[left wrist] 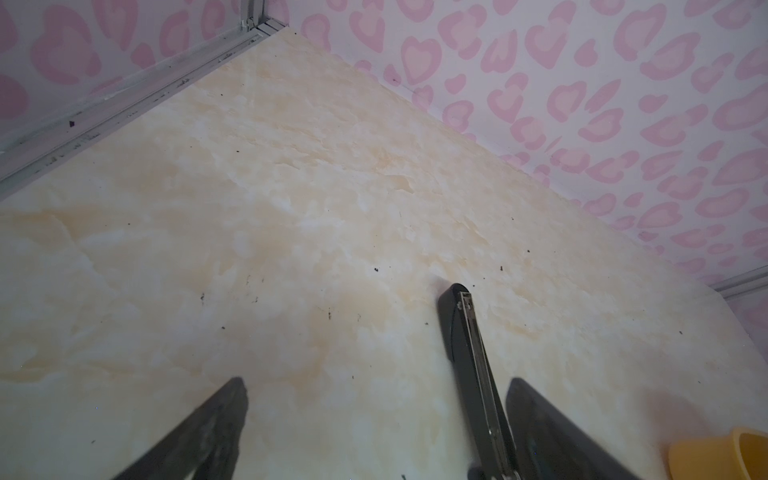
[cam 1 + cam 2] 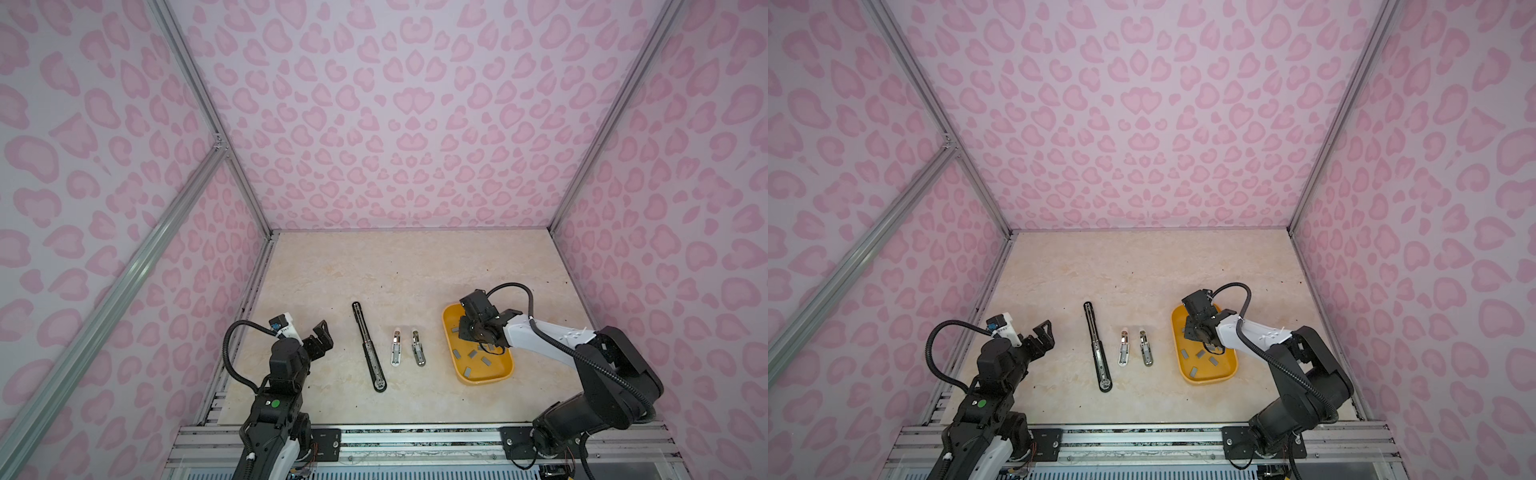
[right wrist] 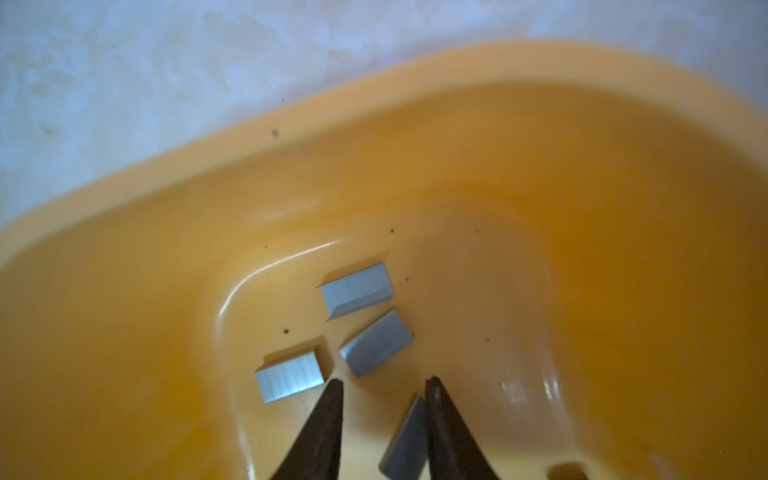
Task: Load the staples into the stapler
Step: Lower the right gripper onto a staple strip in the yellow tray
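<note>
- yellow tray [image 3: 291,137]: grey staples [image 3: 356,289] are seen scattered inside.
- right gripper [image 3: 384,380] is seen down in it, fingers narrow; one strip [image 3: 405,440] is touched by one finger, not clamped.
- left gripper [image 1: 376,380] is spread wide above the table, beside the black stapler [image 2: 369,347].
- small staplers [image 2: 397,348] are laid between it and the tray.

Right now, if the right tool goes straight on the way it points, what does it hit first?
The right tool points down into the orange plastic tray. It would likely first meet the small flat grey metal staple strip lying between its tips, then the tray floor; depth is unclear.
</note>
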Motion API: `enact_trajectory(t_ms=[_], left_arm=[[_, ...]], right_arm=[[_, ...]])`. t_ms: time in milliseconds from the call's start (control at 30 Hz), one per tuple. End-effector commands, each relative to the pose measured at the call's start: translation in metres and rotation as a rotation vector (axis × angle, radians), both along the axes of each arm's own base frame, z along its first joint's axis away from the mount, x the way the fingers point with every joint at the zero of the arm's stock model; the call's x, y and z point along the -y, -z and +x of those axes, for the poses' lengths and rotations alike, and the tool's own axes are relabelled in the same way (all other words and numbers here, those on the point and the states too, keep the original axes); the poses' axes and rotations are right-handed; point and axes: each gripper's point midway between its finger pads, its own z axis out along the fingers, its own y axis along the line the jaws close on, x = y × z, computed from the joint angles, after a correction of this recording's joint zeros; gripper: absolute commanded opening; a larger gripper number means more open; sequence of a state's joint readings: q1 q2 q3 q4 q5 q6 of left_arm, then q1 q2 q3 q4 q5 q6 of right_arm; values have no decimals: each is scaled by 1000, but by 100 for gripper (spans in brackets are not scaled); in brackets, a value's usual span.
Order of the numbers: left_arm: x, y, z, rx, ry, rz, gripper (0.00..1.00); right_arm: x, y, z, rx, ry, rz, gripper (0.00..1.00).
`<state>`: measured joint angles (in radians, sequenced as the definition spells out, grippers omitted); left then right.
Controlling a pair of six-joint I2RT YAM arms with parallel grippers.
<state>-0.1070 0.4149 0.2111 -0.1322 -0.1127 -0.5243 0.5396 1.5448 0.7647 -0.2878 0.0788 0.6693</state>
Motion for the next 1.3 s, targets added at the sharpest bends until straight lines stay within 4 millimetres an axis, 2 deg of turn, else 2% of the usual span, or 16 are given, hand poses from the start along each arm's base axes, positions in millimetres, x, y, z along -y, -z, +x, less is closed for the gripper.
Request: enact_trajectory(t_ms=[0, 200, 333, 433, 567, 767, 1000, 1267], left_arm=[[0, -8, 2, 31, -2, -5, 98], [0, -10, 2, 38, 0, -6, 98], [0, -10, 2, 39, -1, -6, 98], [0, -9, 2, 38, -1, -5, 98], [0, -9, 2, 38, 0, -5, 98], [1, -10, 2, 40, 3, -6, 98], [0, -9, 1, 39, -2, -7, 98], [-1, -9, 1, 38, -11, -5, 98]], right_arm=[[6, 1, -5, -16, -9, -61, 35], [14, -17, -3, 36, 4, -99, 35], [18, -19, -5, 37, 17, -110, 36], [16, -14, -10, 25, 21, -101, 36], [4, -4, -15, -1, 10, -35, 36], [2, 6, -17, -23, 17, -24, 37], [-5, 9, -14, -25, 4, -1, 36], [0, 9, -14, -35, -5, -65, 27]])
